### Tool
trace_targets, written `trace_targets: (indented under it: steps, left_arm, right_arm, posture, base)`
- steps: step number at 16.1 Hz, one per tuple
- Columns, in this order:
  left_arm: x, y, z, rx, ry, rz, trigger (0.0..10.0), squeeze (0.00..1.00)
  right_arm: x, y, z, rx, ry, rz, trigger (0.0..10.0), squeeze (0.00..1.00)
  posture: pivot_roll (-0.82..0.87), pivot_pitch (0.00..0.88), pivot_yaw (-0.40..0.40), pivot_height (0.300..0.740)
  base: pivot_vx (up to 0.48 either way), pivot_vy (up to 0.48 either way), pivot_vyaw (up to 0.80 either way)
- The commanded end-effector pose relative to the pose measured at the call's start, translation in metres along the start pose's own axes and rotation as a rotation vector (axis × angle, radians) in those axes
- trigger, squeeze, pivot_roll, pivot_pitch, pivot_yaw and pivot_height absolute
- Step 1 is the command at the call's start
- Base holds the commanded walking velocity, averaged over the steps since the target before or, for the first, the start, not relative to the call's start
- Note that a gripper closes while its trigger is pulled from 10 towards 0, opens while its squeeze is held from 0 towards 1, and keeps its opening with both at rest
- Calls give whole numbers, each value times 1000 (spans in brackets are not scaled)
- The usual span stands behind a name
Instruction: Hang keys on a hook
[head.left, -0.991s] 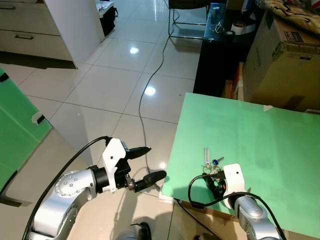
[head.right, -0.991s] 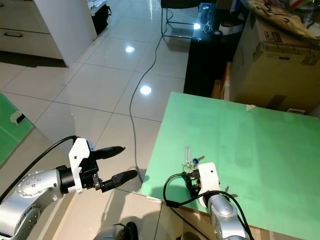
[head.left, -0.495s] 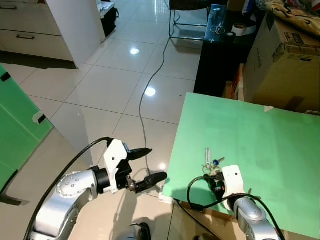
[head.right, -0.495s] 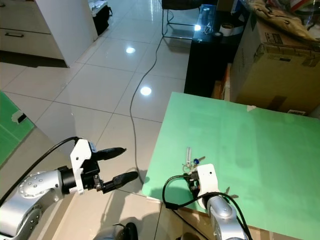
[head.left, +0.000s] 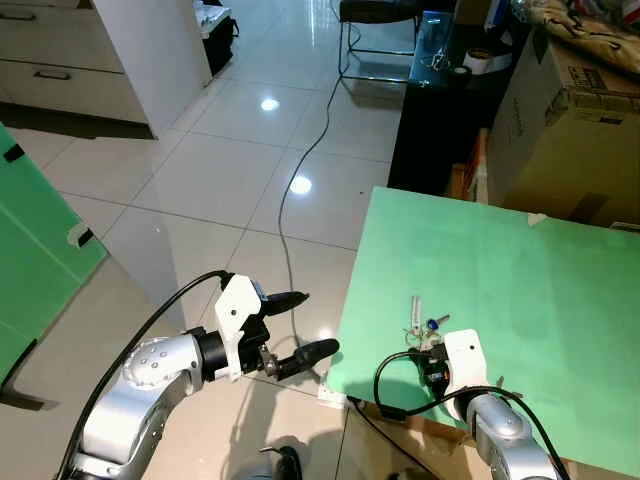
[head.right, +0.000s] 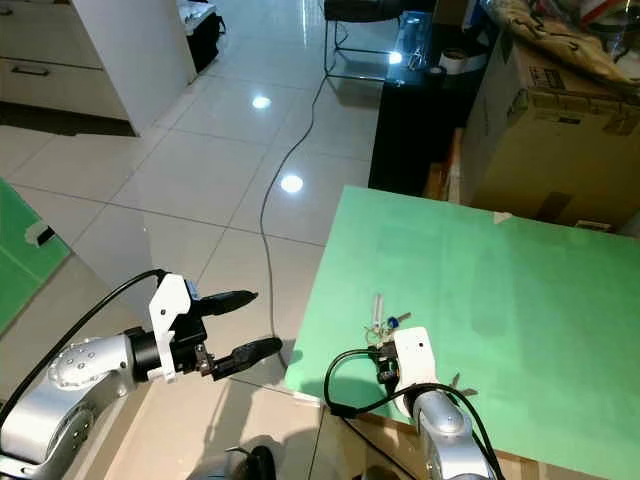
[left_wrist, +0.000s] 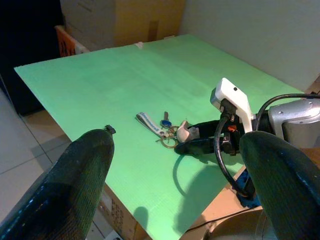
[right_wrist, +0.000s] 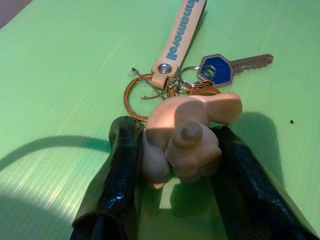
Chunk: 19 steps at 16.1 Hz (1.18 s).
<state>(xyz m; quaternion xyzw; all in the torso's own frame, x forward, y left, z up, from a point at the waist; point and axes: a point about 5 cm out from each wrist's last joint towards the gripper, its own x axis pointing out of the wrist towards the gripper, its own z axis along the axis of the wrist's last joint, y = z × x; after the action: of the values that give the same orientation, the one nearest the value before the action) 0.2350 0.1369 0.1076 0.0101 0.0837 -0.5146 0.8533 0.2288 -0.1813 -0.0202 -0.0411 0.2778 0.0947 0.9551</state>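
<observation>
Right now your keys (right_wrist: 190, 95) lie flat on the green desk (head.left: 520, 290), near its front-left corner: a pale strap with blue lettering, a gold ring, one key with a blue head, and a soft cream-coloured figure charm. Your right tool (right_wrist: 177, 165) rests on the desk with its two black fingers either side of that charm, touching it, so it is closed on the bunch. Your left tool (head.left: 300, 325) hangs over the tiled floor (head.left: 230, 170), beside the desk, fingers wide apart.
</observation>
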Motion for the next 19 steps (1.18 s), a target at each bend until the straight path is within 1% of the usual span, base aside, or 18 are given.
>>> trace_targets:
  steps: [1,2,3,4,5,6,7,8,9,11,12,13,14,15,17,19]
  left_arm:
    - [2,0,-1,11,11,-6,10000,0]
    - [3,2,-2,11,10,-7,10000,0]
    - [5,3,-2,12,8,-6,10000,0]
    - [7,4,-3,3,1,9,10000,0]
    - [9,6,-3,-43,-24,59,10000,0]
    - [11,10,-5,-79,-37,114,10000,0]
    - [16,16,-9,-121,-55,199,10000,0]
    - [18,19,-11,-144,-63,242,10000,0]
    - [23,26,-16,-177,-79,341,10000,0]
    - [28,35,-19,-205,-88,464,10000,0]
    - [28,42,-17,-193,-111,571,10000,0]
    - [27,45,-15,-179,-124,624,10000,0]
    - [25,45,-11,-179,-156,674,10000,0]
    - [21,43,-6,-155,-186,719,10000,0]
    - [15,40,-7,-114,-194,779,10000,0]
    - [17,44,-12,-103,-161,826,10000,0]
  right_arm:
    - [-1,-2,1,-37,-1,-20,0,0]
    - [0,-3,10,-69,-35,-34,0,0]
    - [-1,-4,25,-87,-103,-50,0,0]
    - [-3,-4,41,-82,-178,-60,0,0]
    - [-7,-3,54,-95,-248,-73,0,0]
    - [-10,-2,60,-106,-279,-72,0,0]
    - [-14,-1,71,-103,-330,-71,0,0]
    - [-16,-1,75,-102,-355,-72,0,0]
    - [-22,-1,90,-114,-424,-78,0,0]
    - [-34,-2,108,-146,-516,-117,0,0]
    - [-47,-2,123,-183,-606,-159,902,0]
    - [-53,-2,129,-194,-644,-173,10000,0]
    - [-60,0,133,-187,-684,-182,10000,0]
    - [-65,1,131,-147,-706,-196,10000,0]
    - [-61,-3,116,-118,-658,-215,10000,0]
    - [-52,-3,113,-116,-622,-203,10000,0]
  posture:
    - [-89,81,74,740]
    - [-91,69,75,740]
    - [-93,59,75,740]
    - [-95,44,75,740]
    - [-99,31,75,740]
    - [-102,20,75,740]
    - [-112,0,71,740]
    - [-113,0,70,740]
    - [-122,0,67,740]
    - [-130,0,66,740]
    - [-134,0,66,740]
    - [-133,0,64,740]
    - [-127,0,57,740]
    - [-109,0,45,740]
    - [-97,0,38,740]
    - [-91,0,31,740]
  base:
    - [0,0,0]
    - [0,0,0]
    - [0,0,0]
    - [0,0,0]
    - [0,0,0]
    - [0,0,0]
    - [0,0,0]
    - [0,0,0]
    - [0,0,0]
    - [0,0,0]
    - [0,0,0]
    - [0,0,0]
    - [0,0,0]
    - [0,0,0]
    - [0,0,0]
    - [0,0,0]
